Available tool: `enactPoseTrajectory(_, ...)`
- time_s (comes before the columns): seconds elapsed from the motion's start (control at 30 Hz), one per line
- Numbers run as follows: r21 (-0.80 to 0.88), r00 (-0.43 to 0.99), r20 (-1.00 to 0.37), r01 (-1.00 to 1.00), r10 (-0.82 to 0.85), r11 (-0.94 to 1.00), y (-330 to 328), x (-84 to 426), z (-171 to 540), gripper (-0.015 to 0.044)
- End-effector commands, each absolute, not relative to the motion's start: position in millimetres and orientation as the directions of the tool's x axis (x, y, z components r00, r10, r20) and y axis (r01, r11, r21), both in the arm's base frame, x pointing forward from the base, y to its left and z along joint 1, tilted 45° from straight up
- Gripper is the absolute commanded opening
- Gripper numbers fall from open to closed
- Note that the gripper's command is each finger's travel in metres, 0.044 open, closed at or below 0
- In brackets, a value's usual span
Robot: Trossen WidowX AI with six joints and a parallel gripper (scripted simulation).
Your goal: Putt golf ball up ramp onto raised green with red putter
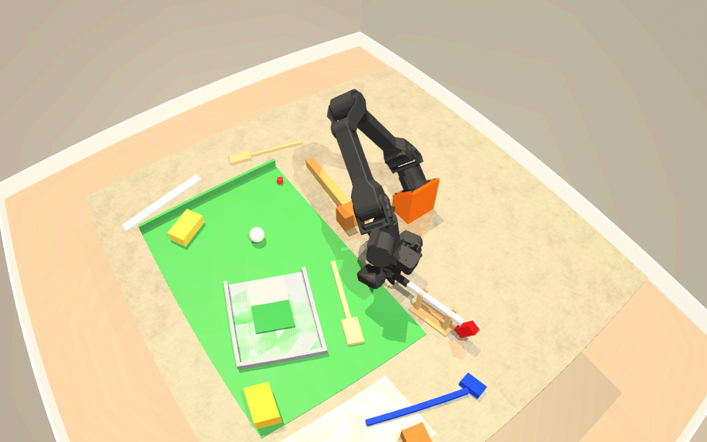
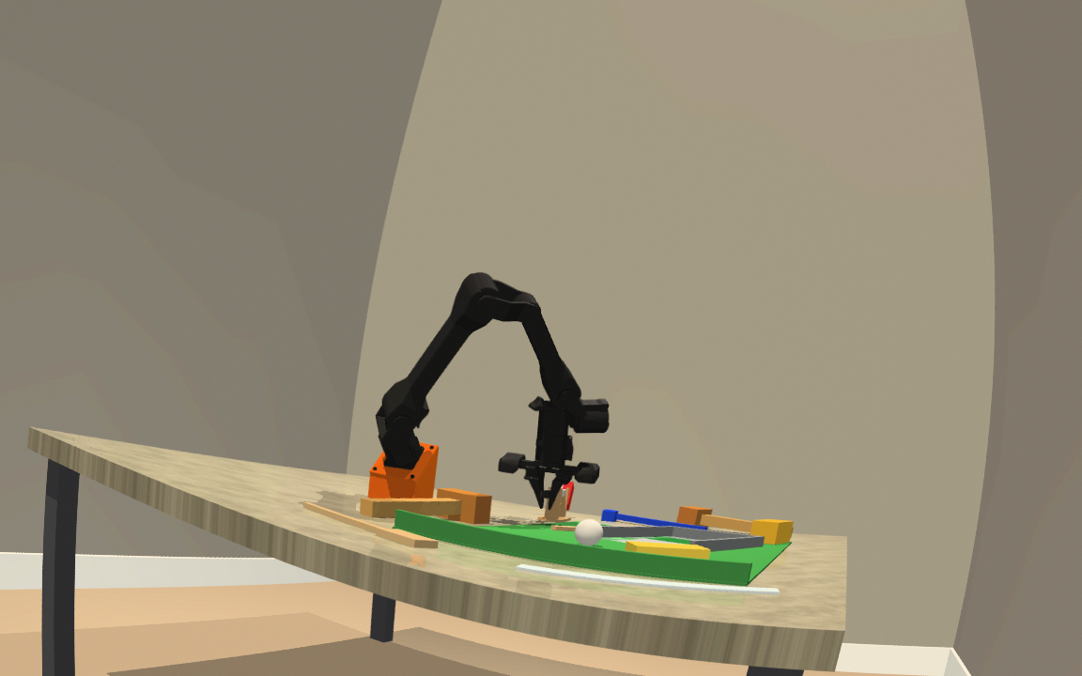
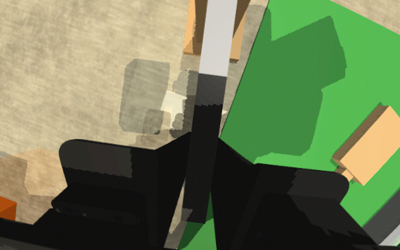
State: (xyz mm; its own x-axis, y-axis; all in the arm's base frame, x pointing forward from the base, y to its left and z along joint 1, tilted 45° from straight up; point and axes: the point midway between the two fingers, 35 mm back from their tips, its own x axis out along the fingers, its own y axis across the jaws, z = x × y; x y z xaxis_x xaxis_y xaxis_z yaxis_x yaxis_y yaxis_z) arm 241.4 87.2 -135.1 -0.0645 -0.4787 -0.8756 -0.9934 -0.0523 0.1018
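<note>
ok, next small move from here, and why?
Probably a short straight lift: the gripper is shut on the black grip of the red putter, whose shaft lies in the wooden stand, so it likely needs to rise clear before swinging toward the ball.
</note>
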Motion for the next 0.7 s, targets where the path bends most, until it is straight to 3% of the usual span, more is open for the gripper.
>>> enactPoseTrajectory(0.0, 0.102, -0.064, -0.876, -0.993, -0.479, -0.053, 88, 242, -134, 0.0000)
enactPoseTrajectory(0.67, 0.103, -0.066, -0.878, -0.993, -0.475, -0.053, 158, 245, -63, 0.0000)
